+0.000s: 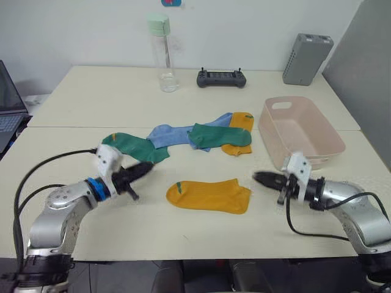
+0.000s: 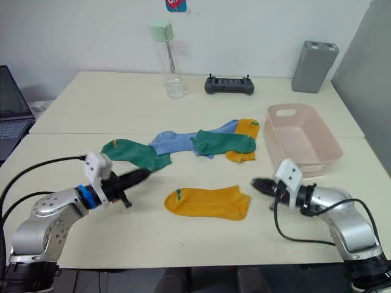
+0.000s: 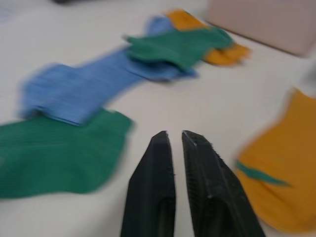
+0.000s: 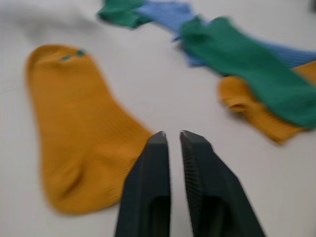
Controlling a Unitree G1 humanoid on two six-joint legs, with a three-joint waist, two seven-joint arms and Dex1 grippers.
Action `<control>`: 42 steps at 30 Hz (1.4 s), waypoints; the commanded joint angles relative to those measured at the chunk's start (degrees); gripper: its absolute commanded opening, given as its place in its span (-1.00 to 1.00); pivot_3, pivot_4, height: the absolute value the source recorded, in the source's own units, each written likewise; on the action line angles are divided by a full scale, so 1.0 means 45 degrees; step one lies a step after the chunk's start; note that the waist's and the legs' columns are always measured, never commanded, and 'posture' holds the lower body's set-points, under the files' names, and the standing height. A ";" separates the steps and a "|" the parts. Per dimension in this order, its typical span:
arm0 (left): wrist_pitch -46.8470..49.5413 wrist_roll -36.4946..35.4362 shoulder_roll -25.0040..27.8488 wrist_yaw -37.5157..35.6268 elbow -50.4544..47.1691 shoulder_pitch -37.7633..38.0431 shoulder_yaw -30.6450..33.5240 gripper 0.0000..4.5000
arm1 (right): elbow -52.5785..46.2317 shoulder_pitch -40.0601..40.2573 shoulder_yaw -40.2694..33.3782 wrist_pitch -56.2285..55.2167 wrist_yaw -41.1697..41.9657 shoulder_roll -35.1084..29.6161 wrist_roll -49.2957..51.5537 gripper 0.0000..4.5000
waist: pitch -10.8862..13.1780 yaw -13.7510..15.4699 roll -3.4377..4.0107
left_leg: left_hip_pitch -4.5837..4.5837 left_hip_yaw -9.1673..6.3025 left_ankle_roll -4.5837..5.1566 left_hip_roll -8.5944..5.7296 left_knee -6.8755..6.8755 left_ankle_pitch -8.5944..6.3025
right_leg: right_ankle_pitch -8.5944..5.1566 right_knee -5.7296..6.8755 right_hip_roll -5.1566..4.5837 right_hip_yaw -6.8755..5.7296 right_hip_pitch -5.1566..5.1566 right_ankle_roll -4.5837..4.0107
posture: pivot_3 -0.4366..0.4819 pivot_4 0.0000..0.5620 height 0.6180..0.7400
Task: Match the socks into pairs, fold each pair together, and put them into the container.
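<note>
The left tool (image 1: 142, 169) hung over the near left of the bench (image 1: 79, 97), its fingers nearly together with only a thin slit between them, holding nothing and touching nothing. Its tips pointed right and a little far, just short of the left green sock (image 1: 135, 146). The right tool (image 1: 264, 178) hung over the near right, fingers likewise almost closed and empty, tips pointing left toward the near yellow sock (image 1: 209, 195) but apart from it.

That yellow sock lay flat and alone between the two tools, its long axis running left to right, the small green mark at its left end. Nothing stood between either tool and it.

Farther back the other socks lay in a loose row running left to right: the left green sock, then a blue sock (image 1: 170, 134) touching it, then the right green sock (image 1: 220, 134) lying over a second blue sock (image 1: 221, 119) and over the far yellow sock (image 1: 240, 134), which ran near to far.

The pink container (image 1: 299, 131) sat to the right of the row, open side up and holding no socks, its long axis near to far and its slot handle at the far end. At the far edge stood a clear bottle (image 1: 164, 54), a black controller (image 1: 221, 77) and a grey box (image 1: 307, 58). A laptop (image 1: 11, 104) sat at far left.
</note>
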 commanded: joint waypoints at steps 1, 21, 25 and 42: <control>-0.0738 0.0546 -0.0597 0.1206 0.0130 0.0456 0.0389 -0.32 | 0.0450 0.0137 -0.0207 -0.0579 -0.0895 0.0353 -0.0583 -0.27 | 0.0000 0.0000 0.0000 | 0.0000 0.0009 0.0000 -0.0002 -0.0002 0.0000 | 0.0000 -0.0006 -0.0001 0.0009 0.0000 -0.0001 | -0.05 -0.47 1.00; 0.0264 0.0239 -0.1130 0.0026 -0.2195 -0.1968 -0.2962 0.99 | 0.3685 -0.3889 0.2730 -0.0246 -0.2637 0.2071 -0.3987 1.00 | 0.0002 -0.0031 0.0003 | -0.0005 0.0025 -0.0001 -0.0002 0.0001 0.0005 | 0.0031 0.0000 0.0001 0.0017 -0.0008 0.0018 | -0.05 -0.47 1.00; 0.0538 0.0182 -0.1415 0.0070 -0.2382 -0.2800 -0.3591 0.99 | 0.5130 -0.5047 0.3197 -0.0167 -0.2606 0.2558 -0.4395 1.00 | 0.0002 -0.0035 0.0002 | -0.0013 0.0027 0.0000 -0.0006 -0.0012 0.0005 | 0.0061 -0.0003 0.0002 0.0019 -0.0016 -0.0035 | -0.05 -0.47 1.00; 0.0451 0.0517 -0.1950 0.1099 -0.2664 -0.2407 -0.3739 1.00 | 0.7479 -0.5974 0.2685 -0.0789 -0.2622 0.3178 -0.4455 -0.98 | 0.0002 -0.0038 0.0003 | -0.0013 0.0019 0.0005 -0.0009 0.0000 0.0008 | 0.0065 -0.0001 0.0002 0.0015 -0.0009 -0.0033 | -0.05 -0.47 1.00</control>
